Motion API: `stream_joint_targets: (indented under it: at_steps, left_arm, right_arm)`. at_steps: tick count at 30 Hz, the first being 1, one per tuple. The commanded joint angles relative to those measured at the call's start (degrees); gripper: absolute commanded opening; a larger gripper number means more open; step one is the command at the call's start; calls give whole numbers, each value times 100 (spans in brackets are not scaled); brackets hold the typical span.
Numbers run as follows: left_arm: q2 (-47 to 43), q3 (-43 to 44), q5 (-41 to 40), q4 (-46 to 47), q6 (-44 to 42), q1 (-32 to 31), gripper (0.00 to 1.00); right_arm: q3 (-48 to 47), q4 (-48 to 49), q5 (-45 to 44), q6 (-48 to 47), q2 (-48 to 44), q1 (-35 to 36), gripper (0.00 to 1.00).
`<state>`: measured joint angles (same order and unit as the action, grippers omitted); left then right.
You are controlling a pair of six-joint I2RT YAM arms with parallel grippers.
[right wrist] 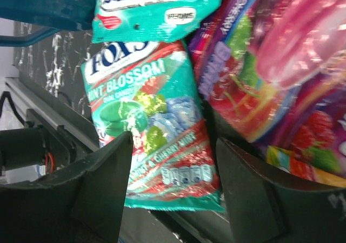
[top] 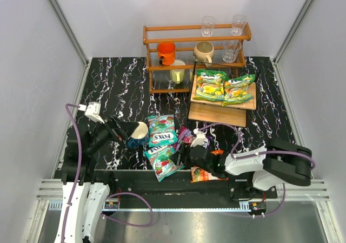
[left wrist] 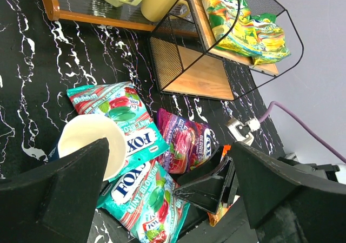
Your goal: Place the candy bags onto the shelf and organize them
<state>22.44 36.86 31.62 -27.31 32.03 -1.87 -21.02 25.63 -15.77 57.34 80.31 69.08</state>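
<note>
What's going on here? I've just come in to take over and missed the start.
A two-armed robot is loading candy onto the stepped wooden shelf. Two green-yellow bags lie on its upper board. Two teal FOX'S bags, a purple bag and an orange bag lie on the table. The right gripper hangs open over the nearer teal bag. The left gripper, open and holding nothing, sits by the mug.

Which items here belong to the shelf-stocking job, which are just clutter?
Job: shelf, left green-yellow bag, right green-yellow bag, far teal FOX'S bag, near teal FOX'S bag, purple bag, orange bag.
Clutter: blue-and-cream mug, railed rack, orange cup, beige cup.
</note>
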Motion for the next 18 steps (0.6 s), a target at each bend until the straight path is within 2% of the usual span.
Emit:
stream_joint_targets:
  at_steps: [1,5,12,14,18]
  left_arm:
    - [-169,-135,-68,173,119,-15,99]
    - [-231,-171,-42,173,189,-15,99]
    - [-336,-118,-112,156,242,-15,99]
    - [-398,-57,-138,112,260,-15,99]
    - [-547,58,-270,-133,225,-15,99]
  right_arm:
    - [45,732,-725,322,686,386,71]
    - [88,1215,-1085,251,1292,790,68]
    - [624,3183,-1938,225,2409,1625,65]
    - [756,3893,-2026,269,2857,1696,65]
    - [731,4380,-2018,348,3376,1767,61]
